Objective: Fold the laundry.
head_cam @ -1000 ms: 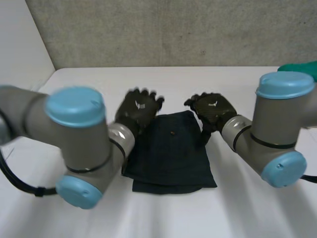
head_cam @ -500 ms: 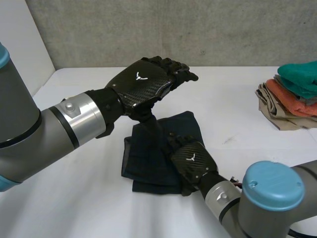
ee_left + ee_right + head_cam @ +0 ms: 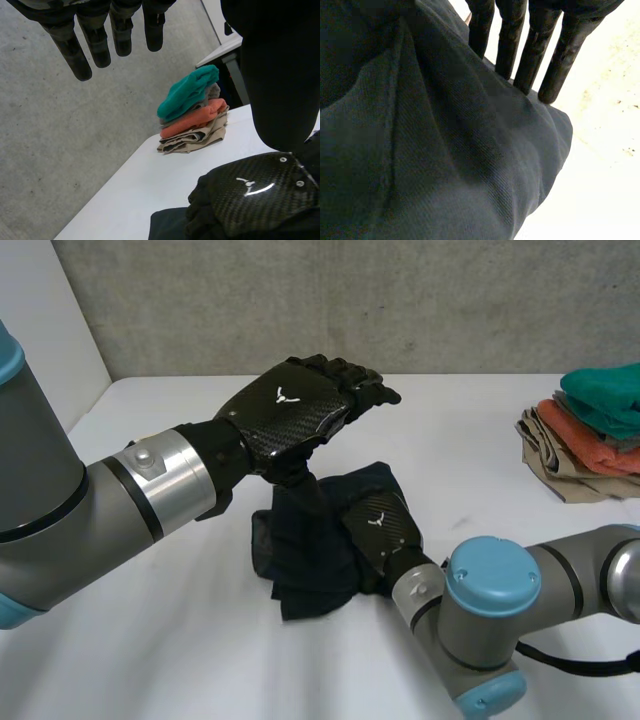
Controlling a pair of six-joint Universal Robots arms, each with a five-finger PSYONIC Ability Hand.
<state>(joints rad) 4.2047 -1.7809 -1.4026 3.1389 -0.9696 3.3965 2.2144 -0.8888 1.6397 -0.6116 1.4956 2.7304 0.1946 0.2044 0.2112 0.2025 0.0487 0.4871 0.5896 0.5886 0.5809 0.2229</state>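
Nearest the robot, the right arm reaches in from the right over the white table (image 3: 140,640), and its right hand (image 3: 378,532) lies palm down on the right part of a dark navy cloth (image 3: 305,570), a piece of woven fabric that sits rumpled in the middle of the table. In the right wrist view its fingers (image 3: 535,55) are straight and slightly apart, on the cloth with their tips at its edge, starting to close and gather it into the hand's grip. The cloth is gathered into a compact, uneven bundle, with raised creases under the palm and a loose flap sticking out on the near side. Just beyond, the left hand (image 3: 285,412) hangs above the far part of the cloth, its fingers (image 3: 95,42) straight, apart and holding nothing. Far to the right, well apart from the cloth, stands a stack of folded laundry (image 3: 590,425) in teal, orange and beige, against the grey wall (image 3: 320,300). Judging by that stack, several pieces look done, while this one seems already folded: it probably only needs moving to the stack.
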